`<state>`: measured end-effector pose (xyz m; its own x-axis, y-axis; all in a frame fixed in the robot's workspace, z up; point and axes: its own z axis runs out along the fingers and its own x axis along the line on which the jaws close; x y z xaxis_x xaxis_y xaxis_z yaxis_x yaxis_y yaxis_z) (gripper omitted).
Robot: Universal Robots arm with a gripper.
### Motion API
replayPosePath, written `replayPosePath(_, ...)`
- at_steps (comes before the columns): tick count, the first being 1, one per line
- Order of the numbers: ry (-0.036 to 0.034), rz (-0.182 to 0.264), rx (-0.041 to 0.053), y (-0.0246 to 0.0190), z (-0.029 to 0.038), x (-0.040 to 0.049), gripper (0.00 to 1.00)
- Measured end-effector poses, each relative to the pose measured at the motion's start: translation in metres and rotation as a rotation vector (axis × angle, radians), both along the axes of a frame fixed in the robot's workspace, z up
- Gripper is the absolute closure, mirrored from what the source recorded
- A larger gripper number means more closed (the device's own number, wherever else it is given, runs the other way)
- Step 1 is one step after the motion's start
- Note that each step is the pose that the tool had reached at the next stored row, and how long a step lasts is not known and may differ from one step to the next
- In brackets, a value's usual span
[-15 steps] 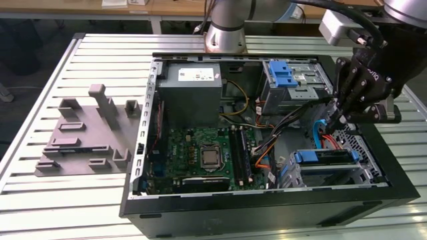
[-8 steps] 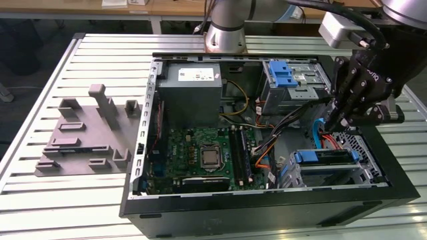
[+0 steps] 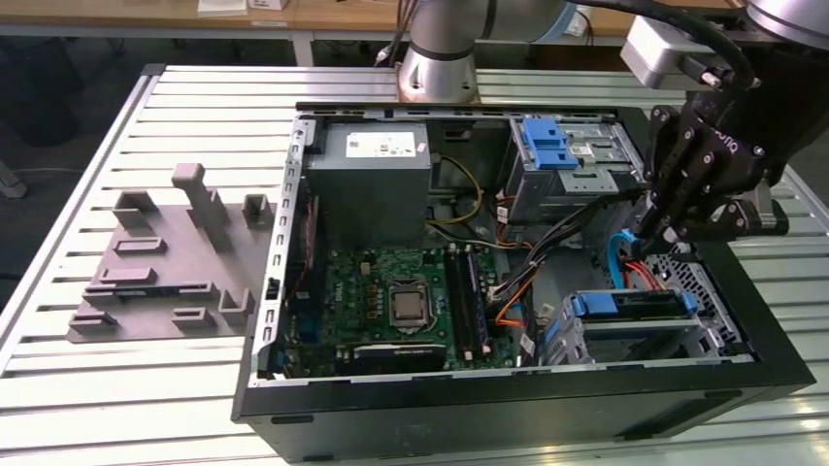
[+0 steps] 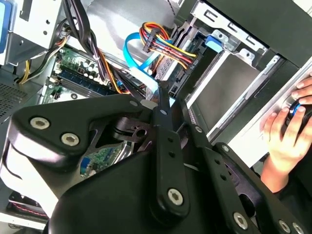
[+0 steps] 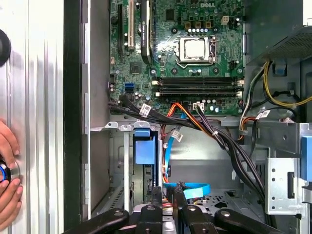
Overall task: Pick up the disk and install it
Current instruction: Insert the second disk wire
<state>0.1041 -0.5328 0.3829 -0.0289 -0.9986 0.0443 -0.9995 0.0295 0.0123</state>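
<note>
Gripper (image 3: 667, 231) hovers over disk (image 3: 631, 305) seated in case bay.

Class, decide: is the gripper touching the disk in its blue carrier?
Apart. In the exterior view the gripper hangs above the disk, with red cables showing in the gap between them.

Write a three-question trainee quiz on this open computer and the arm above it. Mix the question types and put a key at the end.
1. True or false: the disk lies outside the computer case, on the table.
2. In the exterior view, the gripper hangs over which part? A) the motherboard B) the drive cage at the exterior view's right C) the power supply box
3. Fill in: in the first wrist view, the flat cable near the gripper is ____ in colour.

Key: 1 false, it sits in a bay inside the case; 2 B; 3 blue.
</note>
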Motion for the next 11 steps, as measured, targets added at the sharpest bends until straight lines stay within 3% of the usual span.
replayPosePath(6,-0.0017,0.0,-0.0005,0.006,-0.0032,-0.0015,0.76)
replayPosePath(11,-0.0019,0.0,-0.0031,0.0077,-0.0092,-0.0018,0.76)
